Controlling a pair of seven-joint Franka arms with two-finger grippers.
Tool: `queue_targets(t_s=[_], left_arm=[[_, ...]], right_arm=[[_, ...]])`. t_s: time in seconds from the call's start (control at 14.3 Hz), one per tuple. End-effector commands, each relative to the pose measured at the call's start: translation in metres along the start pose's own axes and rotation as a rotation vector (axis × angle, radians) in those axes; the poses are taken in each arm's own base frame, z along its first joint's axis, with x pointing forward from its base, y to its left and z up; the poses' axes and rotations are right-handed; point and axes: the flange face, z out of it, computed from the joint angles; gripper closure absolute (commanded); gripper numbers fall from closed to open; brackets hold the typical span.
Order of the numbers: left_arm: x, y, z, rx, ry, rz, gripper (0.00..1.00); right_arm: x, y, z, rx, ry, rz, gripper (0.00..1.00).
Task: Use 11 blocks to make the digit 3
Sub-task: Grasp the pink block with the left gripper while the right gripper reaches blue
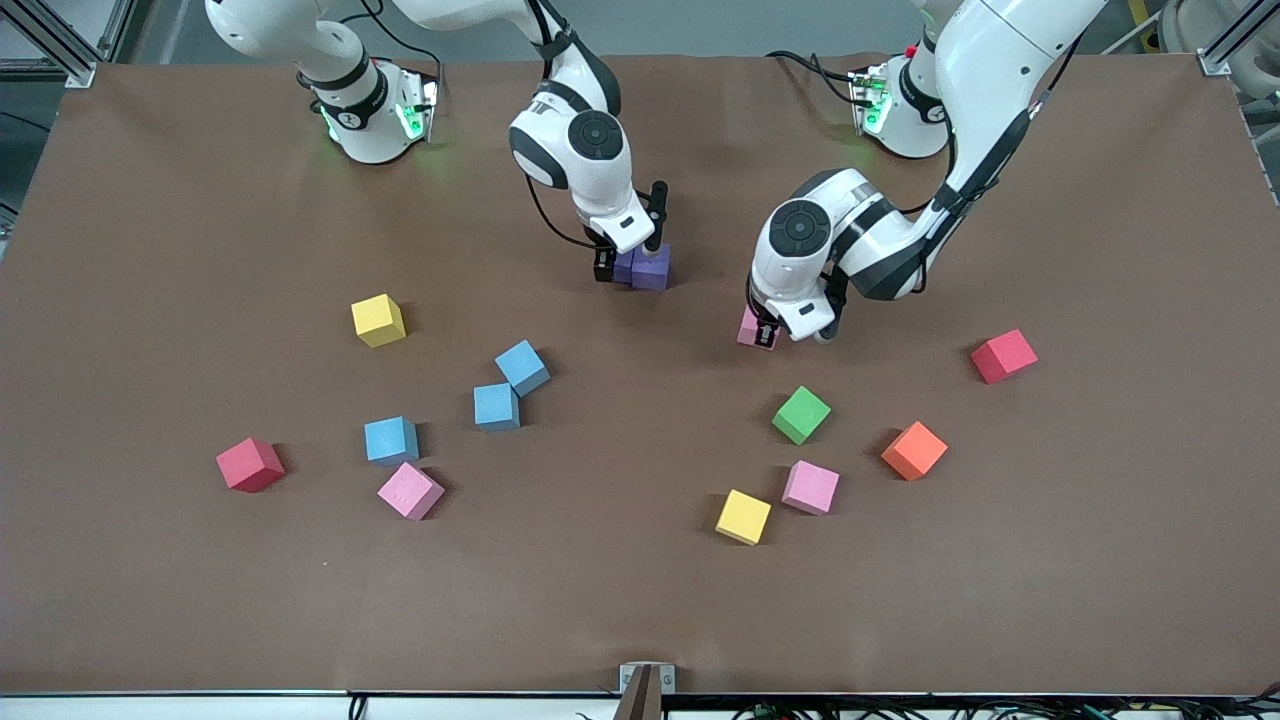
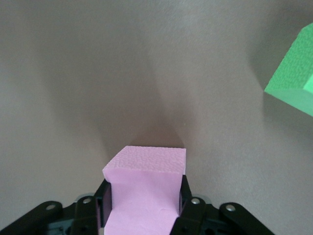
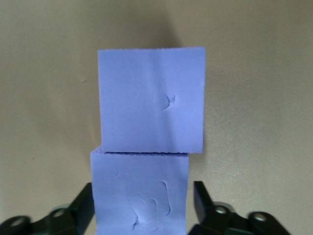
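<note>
Purple blocks (image 1: pixel 643 266): we are seating second against first, starting a bar, right gripper (image 3: pixel 142 205) loosely straddling it. Left gripper (image 2: pixel 144 200) is clamping pink block (image 2: pixel 144 183), likely next.

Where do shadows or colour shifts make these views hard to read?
Left wrist view: a dark shadow lies on the table just ahead of the pink block. Right wrist view: the purple blocks look bluish, the table yellowish. Front view: lighting even, shadows short.
</note>
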Motion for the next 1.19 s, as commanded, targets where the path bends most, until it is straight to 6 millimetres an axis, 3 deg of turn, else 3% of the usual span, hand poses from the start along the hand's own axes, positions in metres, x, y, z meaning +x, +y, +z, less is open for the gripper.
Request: queue_targets(t_s=[0.0, 0.14, 0.35, 0.49, 0.7, 0.91, 1.12], left_arm=[[-0.026, -0.011, -0.011, -0.021, -0.008, -0.055, 0.74], [-0.043, -0.020, -0.016, -0.020, -0.021, -0.111, 0.78], [-0.069, -0.033, -0.014, -0.015, -0.024, -0.194, 0.80], [-0.095, -0.045, -0.011, -0.008, -0.029, -0.222, 0.80], [-0.108, -0.054, -0.007, 0.000, -0.029, -0.308, 0.80], [-0.124, -0.068, 0.002, 0.019, -0.021, -0.315, 0.80], [-0.126, -0.066, 0.003, 0.020, -0.026, -0.331, 0.80]], right_arm=[[0.001, 0.007, -0.004, 0.001, -0.007, -0.048, 0.00], [-0.008, 0.015, -0.021, 0.018, -0.031, -0.063, 0.00], [-0.031, 0.044, -0.063, 0.029, -0.034, -0.048, 0.00], [-0.059, 0.075, -0.095, 0.038, -0.033, 0.015, 0.00], [-0.106, 0.129, -0.136, 0.033, -0.006, 0.155, 0.00], [-0.142, 0.178, -0.159, 0.032, 0.006, 0.264, 0.00], [-0.163, 0.204, -0.157, 0.022, 0.001, 0.316, 0.00]])
